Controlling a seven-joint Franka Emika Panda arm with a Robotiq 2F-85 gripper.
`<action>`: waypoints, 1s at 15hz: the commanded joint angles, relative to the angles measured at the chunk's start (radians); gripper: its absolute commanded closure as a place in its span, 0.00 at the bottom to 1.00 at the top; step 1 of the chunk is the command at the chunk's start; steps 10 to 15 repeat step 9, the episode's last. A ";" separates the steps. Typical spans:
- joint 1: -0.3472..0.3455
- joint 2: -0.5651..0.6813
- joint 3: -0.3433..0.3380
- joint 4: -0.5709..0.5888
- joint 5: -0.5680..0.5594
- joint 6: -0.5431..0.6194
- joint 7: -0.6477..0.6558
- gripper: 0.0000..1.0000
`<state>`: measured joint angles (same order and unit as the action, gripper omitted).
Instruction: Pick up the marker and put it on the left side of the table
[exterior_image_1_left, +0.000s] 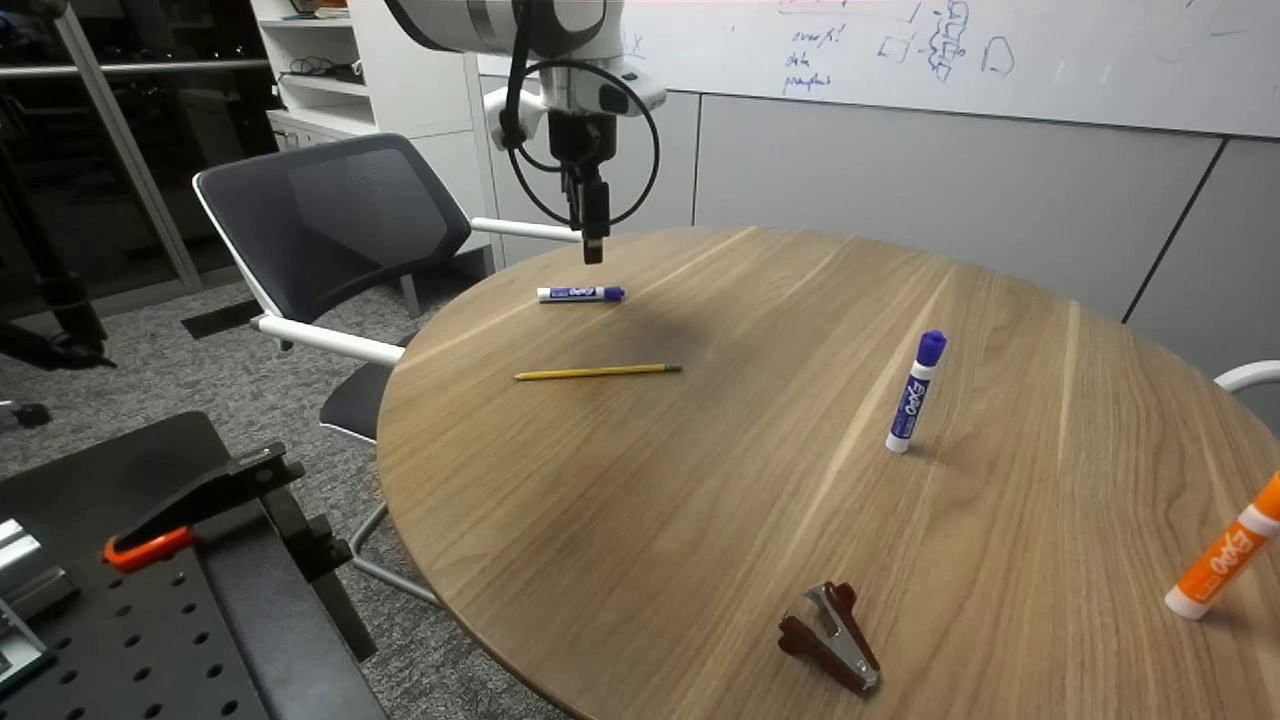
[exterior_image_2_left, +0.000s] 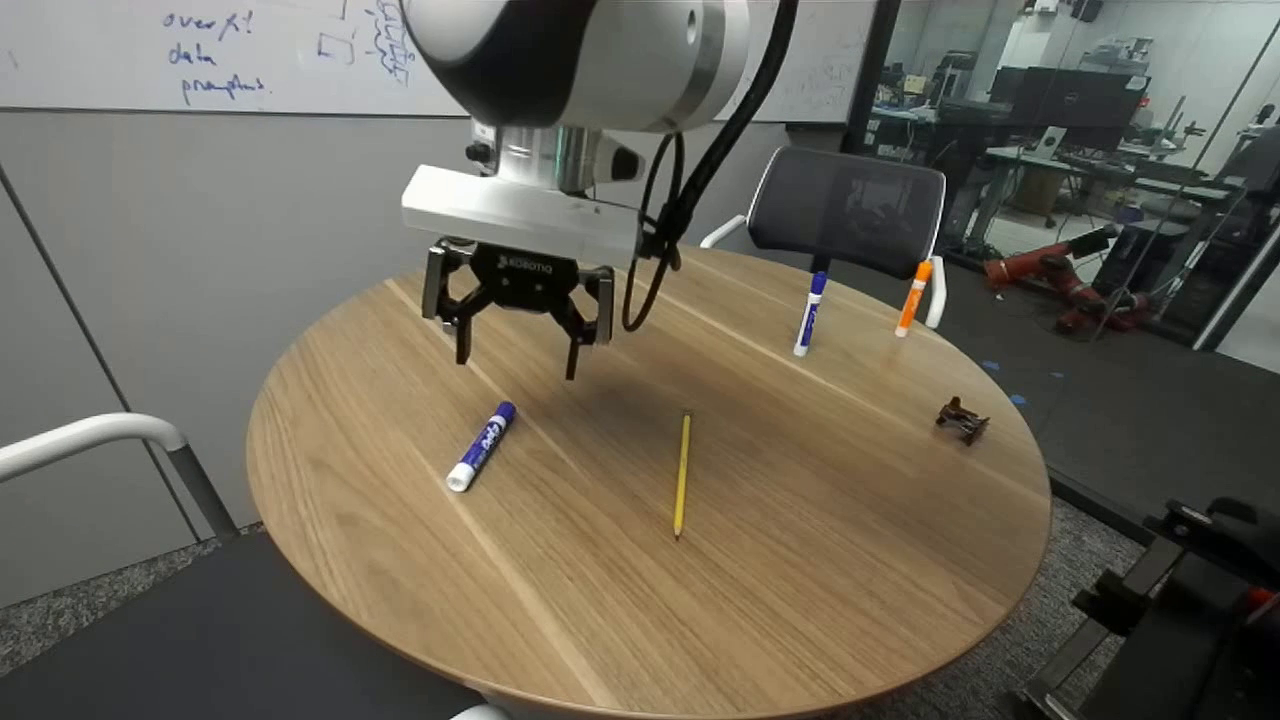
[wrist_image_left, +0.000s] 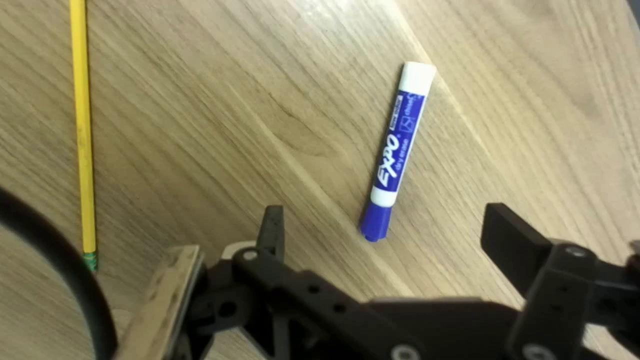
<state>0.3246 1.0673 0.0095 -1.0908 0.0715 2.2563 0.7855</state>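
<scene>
Wooden table (exterior_image_2_left: 820, 560); marker (exterior_image_2_left: 482, 447) lies below end effector (exterior_image_2_left: 517, 370).

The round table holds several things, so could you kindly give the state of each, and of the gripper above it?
Gripper: open, holding nothing.
Blue marker nearest the gripper: capped, lying flat.
Second blue marker: capped, standing on end.
Orange marker: capped, standing on end.
Yellow pencil: lying flat.
Staple remover: spread open.

a gripper (exterior_image_1_left: 593, 250) hangs above the table (exterior_image_1_left: 650, 500), where 1 blue marker (exterior_image_1_left: 580, 294) lies near a pencil (exterior_image_1_left: 598, 372); a 2nd blue marker (exterior_image_1_left: 911, 400) and an orange marker (exterior_image_1_left: 1224, 550) stand upright.
</scene>
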 joint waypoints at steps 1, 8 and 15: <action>-0.001 -0.006 0.002 -0.005 0.002 -0.004 -0.005 0.00; -0.001 -0.011 0.005 -0.026 0.003 -0.003 -0.010 0.00; -0.001 -0.011 0.005 -0.026 0.003 -0.003 -0.010 0.00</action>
